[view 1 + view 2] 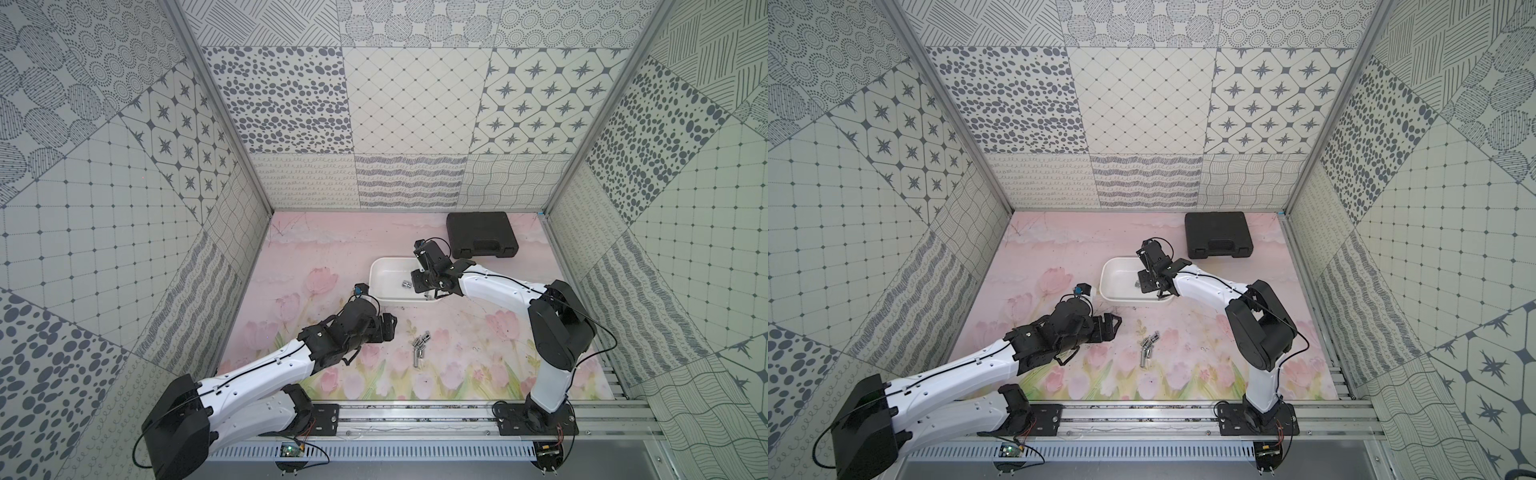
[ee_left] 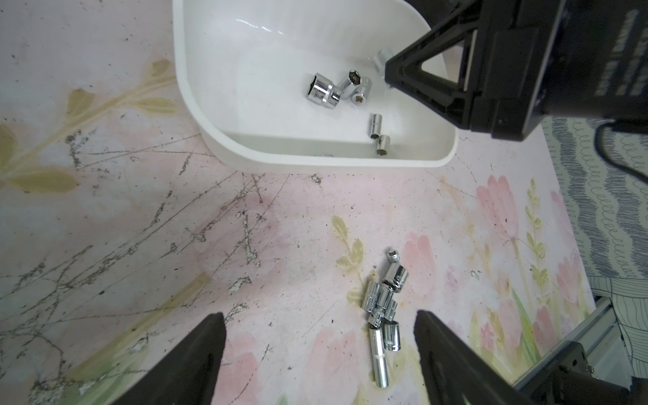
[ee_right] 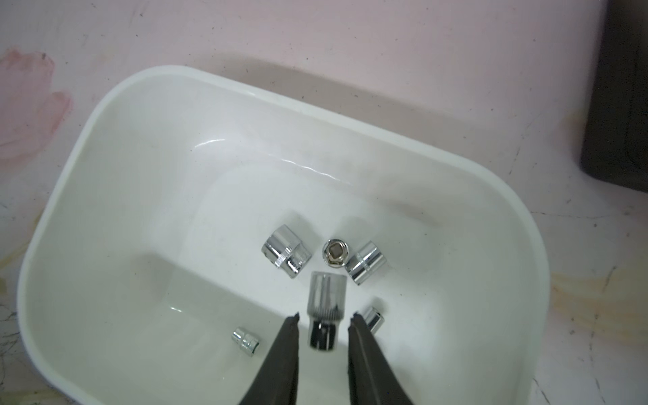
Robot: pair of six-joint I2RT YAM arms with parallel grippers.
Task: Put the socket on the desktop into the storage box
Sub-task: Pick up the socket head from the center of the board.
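The white storage box [image 1: 376,266] [image 3: 105,94] sits mid-table, with several chrome sockets [image 3: 287,256] lying on its floor. My right gripper [image 3: 325,317] [image 1: 430,293] hangs over the box's near right part, open. Between its jaws sits one socket [image 3: 326,301], with a gap on each side. A cluster of several sockets [image 1: 419,347] [image 2: 384,305] lies on the desktop in front of the box. My left gripper [image 2: 319,315] [image 1: 388,328] is open just left of that cluster, holding nothing.
A closed black moulded case [image 1: 482,235] lies at the back right, behind the box. The pink flowered mat [image 2: 140,210] is scratched. Patterned walls enclose three sides, and an aluminium rail [image 1: 415,415] runs along the front.
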